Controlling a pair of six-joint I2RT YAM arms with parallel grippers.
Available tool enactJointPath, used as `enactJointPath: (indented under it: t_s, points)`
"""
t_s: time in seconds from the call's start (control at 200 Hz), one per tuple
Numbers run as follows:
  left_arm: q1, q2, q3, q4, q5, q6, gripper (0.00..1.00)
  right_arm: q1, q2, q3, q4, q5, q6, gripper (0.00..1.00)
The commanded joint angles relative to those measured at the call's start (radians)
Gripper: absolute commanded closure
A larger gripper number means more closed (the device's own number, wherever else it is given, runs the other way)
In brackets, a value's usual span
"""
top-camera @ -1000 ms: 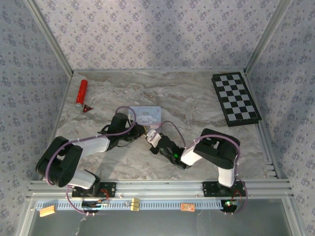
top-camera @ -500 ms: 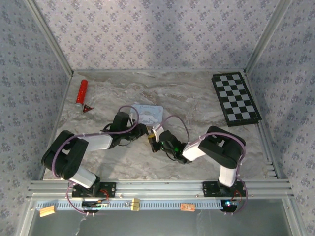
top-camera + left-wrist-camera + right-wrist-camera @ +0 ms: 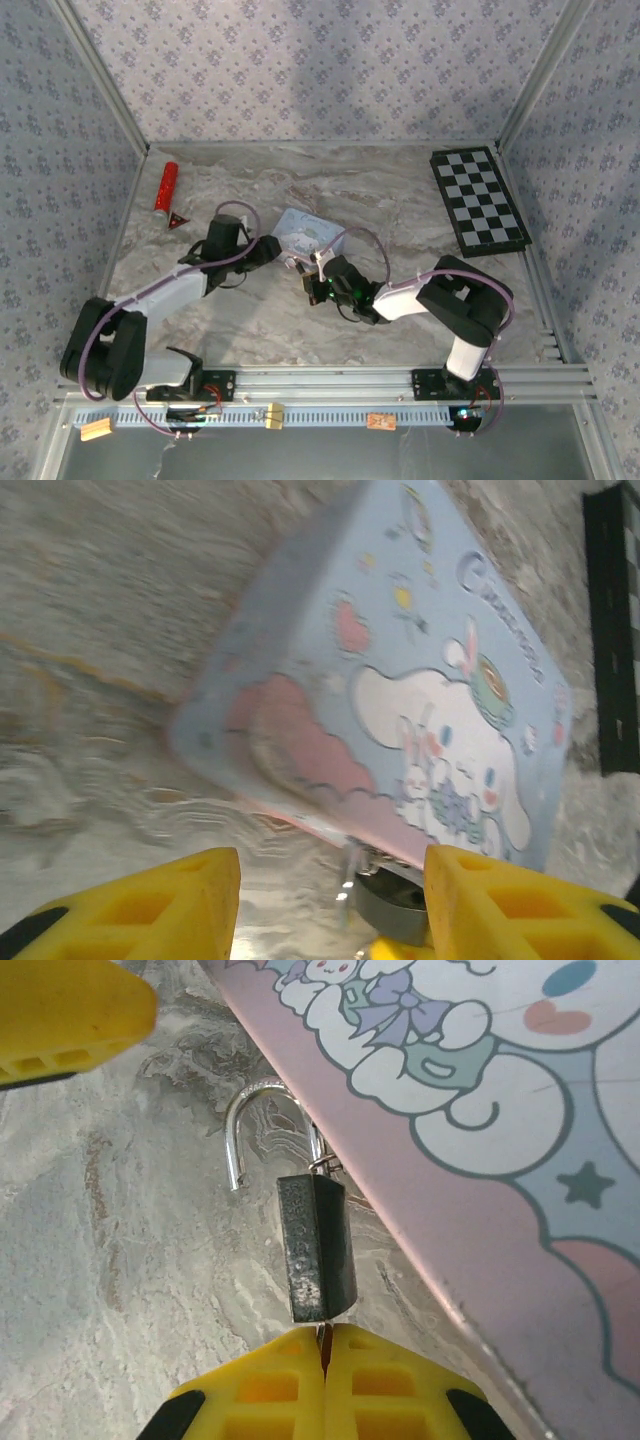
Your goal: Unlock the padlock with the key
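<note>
Right gripper (image 3: pixel 325 1345) is pressed together, its tips touching the bottom of the padlock (image 3: pixel 315 1250). The padlock hangs by its key above the marble table (image 3: pixel 120 1260), shackle (image 3: pixel 233 1150) swung open, just beside the light-blue tin (image 3: pixel 480 1140). Left gripper (image 3: pixel 330 905) is spread and empty, facing the tin.

The padlock (image 3: pixel 315 1250) sits straight ahead of the right gripper (image 3: pixel 325 1332) and touches its tips. The key (image 3: pixel 323 1336) sits between those tips, at the lock's near end. The shackle (image 3: pixel 255 1125) points away from the gripper. The tin (image 3: pixel 480 1110) lies just right of the padlock and runs on ahead to the right, its edge just beside the shackle. The left gripper (image 3: pixel 330 880) faces the tin from the other side, with the padlock low between its fingers (image 3: pixel 130 900), near the tin's closest edge. From that gripper the chessboard (image 3: pixel 478 200) lies well beyond the tin, and a tube (image 3: pixel 166 186) lies well behind it, all on the table (image 3: pixel 400 180).
</note>
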State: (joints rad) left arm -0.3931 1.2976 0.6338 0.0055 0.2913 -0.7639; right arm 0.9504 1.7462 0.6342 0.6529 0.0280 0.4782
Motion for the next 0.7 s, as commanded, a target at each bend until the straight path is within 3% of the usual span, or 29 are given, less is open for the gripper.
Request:
enactJointPath:
  t_s: [0.0,0.18,0.34,0.695]
  points:
    - [0.009,-0.031,0.086,-0.18,-0.067,0.11,0.48,-0.007,-0.02,-0.001,-0.044,-0.016,0.049,1.0]
    - [0.01,0.022,0.21,-0.295,-0.208,0.206,0.47,-0.012,-0.033,-0.01,-0.061,0.0,0.056,1.0]
    - [0.002,0.167,0.312,-0.282,-0.159,0.241,0.46,-0.016,-0.036,-0.014,-0.069,0.004,0.06,1.0]
    - [-0.042,0.422,0.5,-0.312,-0.161,0.341,0.46,-0.043,-0.048,-0.031,-0.086,0.012,0.072,1.0]
